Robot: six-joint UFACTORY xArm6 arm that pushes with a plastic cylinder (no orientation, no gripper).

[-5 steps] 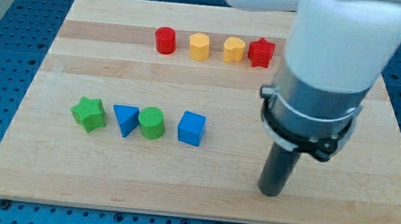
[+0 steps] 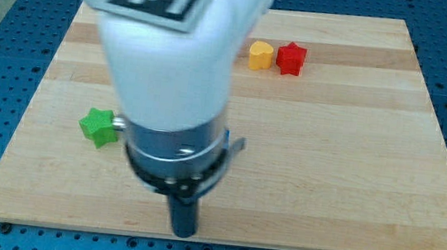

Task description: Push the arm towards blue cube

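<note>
Item — my tip [image 2: 183, 232], lower end of the straight dark rod, low on the pale wooden tabletop [image 2: 343, 171] near the view's bottom edge; no gripper is fitted, so there is no spread or pinch to report. Visible stock: green star block [image 2: 99, 126] at the view's left, yellow rounded block [image 2: 259, 55] and red star block [image 2: 291, 58] at the top — the blue cube is hidden behind the arm's white body. Risk, as a judgement: steering blind, the tip could overshoot, shove the cube or knock unseen neighbours
</note>
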